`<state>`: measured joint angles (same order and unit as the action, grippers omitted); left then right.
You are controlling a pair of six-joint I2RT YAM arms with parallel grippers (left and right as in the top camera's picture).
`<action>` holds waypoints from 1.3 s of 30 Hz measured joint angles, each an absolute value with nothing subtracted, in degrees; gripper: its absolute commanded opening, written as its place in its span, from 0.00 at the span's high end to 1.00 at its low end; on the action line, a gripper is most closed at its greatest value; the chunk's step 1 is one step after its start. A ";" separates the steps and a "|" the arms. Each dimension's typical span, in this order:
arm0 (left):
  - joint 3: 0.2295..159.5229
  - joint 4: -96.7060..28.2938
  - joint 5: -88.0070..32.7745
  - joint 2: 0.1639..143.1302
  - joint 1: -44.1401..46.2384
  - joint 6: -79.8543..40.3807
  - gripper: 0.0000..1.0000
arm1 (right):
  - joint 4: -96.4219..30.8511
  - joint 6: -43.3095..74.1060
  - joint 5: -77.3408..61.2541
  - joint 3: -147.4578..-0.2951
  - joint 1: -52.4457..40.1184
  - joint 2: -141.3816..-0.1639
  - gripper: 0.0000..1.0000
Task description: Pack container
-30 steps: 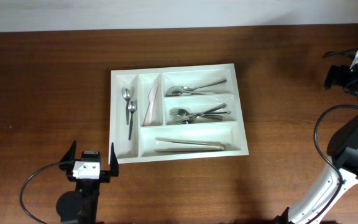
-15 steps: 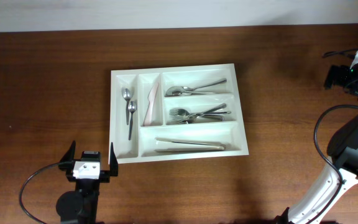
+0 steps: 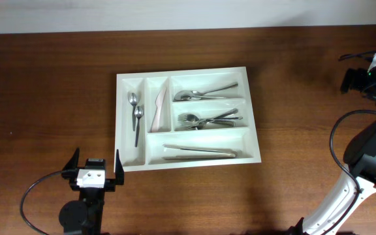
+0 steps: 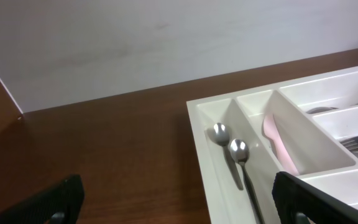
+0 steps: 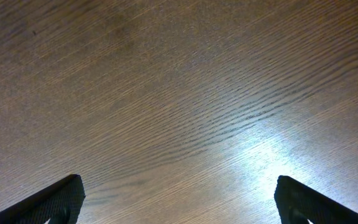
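Nothing has moved in the last second. My left gripper sits spread wide and empty at the lower left of the overhead frame, just beside the container. My right gripper gapes empty over bare table at far right. The container lies centre-frame with spoons, forks and knives sorted, so I judge the packing finished.

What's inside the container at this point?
The container holds two small spoons in its leftmost narrow slot, a pale pink utensil beside them, and larger spoons, forks and long utensils in the three long slots. Overlapping hides exact counts.
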<state>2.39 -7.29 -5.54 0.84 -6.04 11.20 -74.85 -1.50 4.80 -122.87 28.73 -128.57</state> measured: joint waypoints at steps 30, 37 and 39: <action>2.39 -7.29 -5.54 0.84 -6.04 11.40 0.01 | -69.91 -1.50 3.88 -122.52 28.49 -127.31 0.02; 2.39 -7.29 -5.54 0.84 -6.04 11.40 0.01 | -62.83 -1.50 2.63 -120.64 25.47 -114.08 0.01; 2.39 -7.29 -5.54 0.84 -6.04 11.38 0.01 | -58.11 -1.52 2.44 -117.95 23.81 -107.77 0.01</action>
<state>2.39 -7.29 -5.54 0.84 -6.04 11.38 -58.11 -1.52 2.44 -117.95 23.81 -107.77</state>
